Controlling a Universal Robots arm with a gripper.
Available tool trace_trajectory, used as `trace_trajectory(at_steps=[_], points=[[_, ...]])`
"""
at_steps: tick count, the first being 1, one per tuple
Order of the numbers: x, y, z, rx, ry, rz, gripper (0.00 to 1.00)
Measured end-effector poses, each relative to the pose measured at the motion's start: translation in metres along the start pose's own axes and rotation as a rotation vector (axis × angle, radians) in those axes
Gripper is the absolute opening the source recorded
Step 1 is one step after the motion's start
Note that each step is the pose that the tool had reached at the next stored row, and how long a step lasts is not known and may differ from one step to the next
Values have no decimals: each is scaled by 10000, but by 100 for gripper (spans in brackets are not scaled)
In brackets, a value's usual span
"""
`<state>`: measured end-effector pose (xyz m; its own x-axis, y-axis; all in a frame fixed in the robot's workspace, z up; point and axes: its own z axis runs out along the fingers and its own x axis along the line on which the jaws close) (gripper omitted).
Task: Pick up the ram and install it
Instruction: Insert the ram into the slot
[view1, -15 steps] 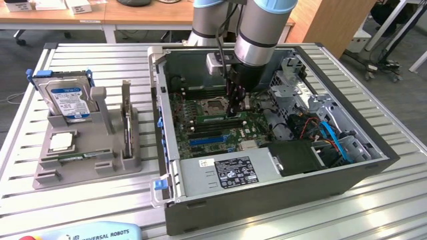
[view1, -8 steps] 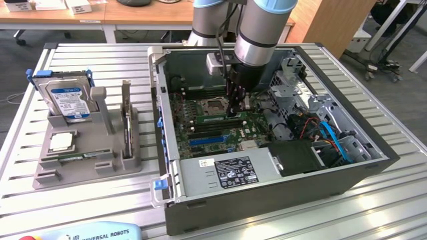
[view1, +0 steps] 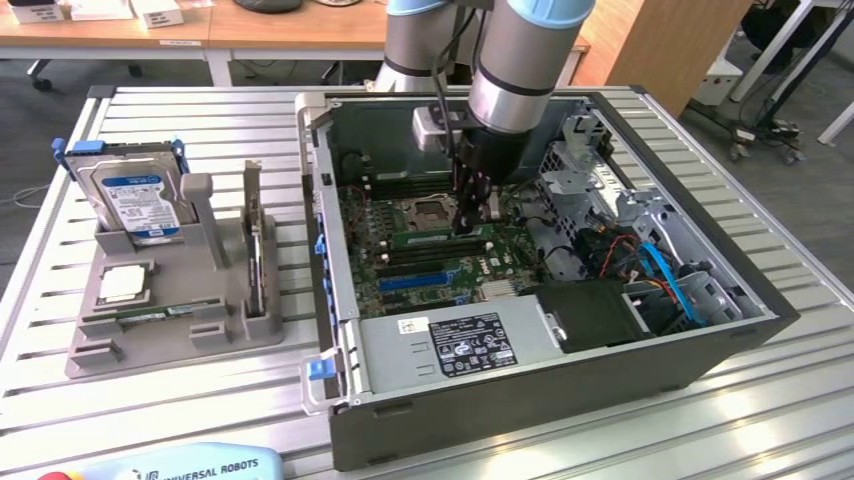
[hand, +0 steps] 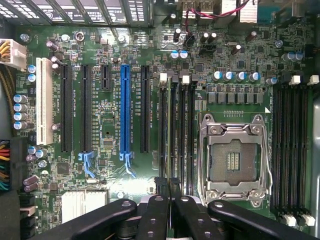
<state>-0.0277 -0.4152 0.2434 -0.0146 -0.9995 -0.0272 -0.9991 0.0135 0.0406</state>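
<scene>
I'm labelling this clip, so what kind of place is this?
Probably a robotics lab: a robot arm over an open computer case on a slatted metal table, with office desks behind.

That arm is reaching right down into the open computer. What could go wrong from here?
1. The shut gripper is down at the memory slots. A push that is slightly off line could strain a slot or its white latches.
2. The open processor socket lies right beside those slots, so a sideways slip might strike its bare contacts.
</scene>
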Motion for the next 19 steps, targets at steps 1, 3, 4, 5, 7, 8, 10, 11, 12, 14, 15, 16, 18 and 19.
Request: trace_trajectory(at_steps=[1, 3, 4, 5, 7, 8, 10, 11, 12, 14, 15, 16, 18, 19], points=[[1, 0, 5, 0, -1, 0, 11], [1, -1, 10, -1, 1, -1, 11], [1, -1, 14, 0, -1, -1, 11], [1, -1, 18, 0, -1, -1, 11], [2, -1, 24, 0, 0, 0, 11], [3, -1, 28, -1, -1, -1, 11], [4, -1, 34, 0, 0, -1, 11], [4, -1, 34, -1, 1, 0, 11], [4, -2, 34, -1, 1, -1, 11], [4, -2, 35, 0, 0, 0, 11], [6, -2, 36, 0, -3, 0, 11], [11, -3, 36, 1, -5, -3, 11], [13, -2, 35, 0, -2, -1, 11], [14, -2, 38, 0, -1, -1, 11]])
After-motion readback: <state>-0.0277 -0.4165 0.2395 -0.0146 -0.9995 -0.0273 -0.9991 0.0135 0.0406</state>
